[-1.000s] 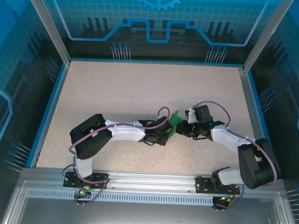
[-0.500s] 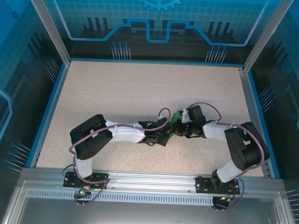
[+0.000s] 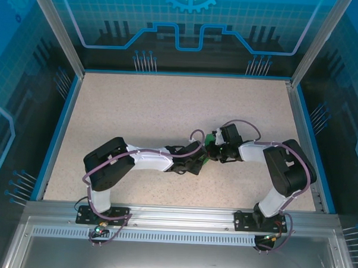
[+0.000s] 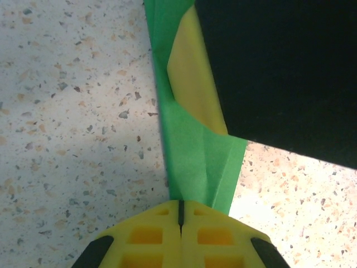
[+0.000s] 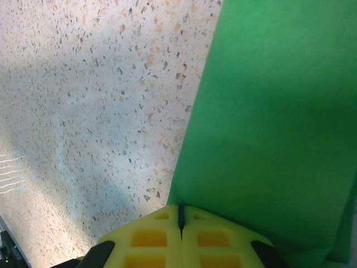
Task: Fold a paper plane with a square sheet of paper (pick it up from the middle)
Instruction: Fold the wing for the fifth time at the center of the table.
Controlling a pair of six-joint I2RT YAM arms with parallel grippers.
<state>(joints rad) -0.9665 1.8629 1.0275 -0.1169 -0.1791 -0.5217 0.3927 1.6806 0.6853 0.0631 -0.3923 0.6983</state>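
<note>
1. At 6 o'clock in the top view, a metal rail [image 3: 175,220] carries both arm bases. The left arm [image 3: 148,159] lies low and runs toward 3 o'clock. The right arm [image 3: 287,171] rises from its base, bends at the elbow and reaches toward 9 o'clock.
2. The two wrists meet just right of the middle of the speckled table [image 3: 138,108], tip to tip, with purple cables [image 3: 242,123] looping over them.
3. Left gripper [image 4: 179,209]: the yellow fingers are pressed together along a thin seam and clamp the green paper [image 4: 198,162]. In the left wrist view the paper leaves the tips toward 12 o'clock as a narrow creased strip.
4. In that same view a dark body [image 4: 279,72] covers the field from 12 to 3 o'clock, touching the strip. A yellow surface lies between the two; what it belongs to cannot be told.
5. Right gripper [image 5: 179,215]: the fingers are likewise closed on the paper, which spreads from the tips toward 1 o'clock as a flat green face. Its straight edge runs from 6 to 12 o'clock.
6. The paper spans the gap between the two grippers. Whether it touches the table cannot be told.
7. Toward 12 o'clock the table reaches a blue rim, with the blue patterned back wall [image 3: 189,27] beyond.
</note>
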